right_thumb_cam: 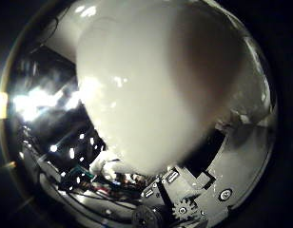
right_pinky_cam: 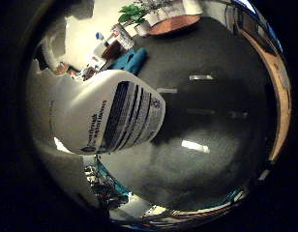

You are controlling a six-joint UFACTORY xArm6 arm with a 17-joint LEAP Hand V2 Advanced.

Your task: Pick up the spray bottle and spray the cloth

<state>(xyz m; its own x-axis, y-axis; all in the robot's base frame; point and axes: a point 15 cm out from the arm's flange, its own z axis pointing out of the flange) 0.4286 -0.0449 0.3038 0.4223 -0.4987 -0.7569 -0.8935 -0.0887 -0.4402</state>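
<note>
One white spray bottle [right_pinky_cam: 110, 113] fills the palm views, close against the robot hand [right_thumb_cam: 194, 194]; its grip cannot be told

The white plastic spray bottle [right_pinky_cam: 110, 116] is seen close against the palm of the white and black hand [right_thumb_cam: 194, 194], above the dark grey table top [right_pinky_cam: 212, 96]. The bottle's body fills much of the thumb side view, with parts of the hand beside it. A blue cloth [right_pinky_cam: 132, 60] is laid on the table beyond the bottle. Further off, at the table's far edge, a potted green plant [right_pinky_cam: 134, 14] is placed beside a round brown tray [right_pinky_cam: 175, 23].
</note>
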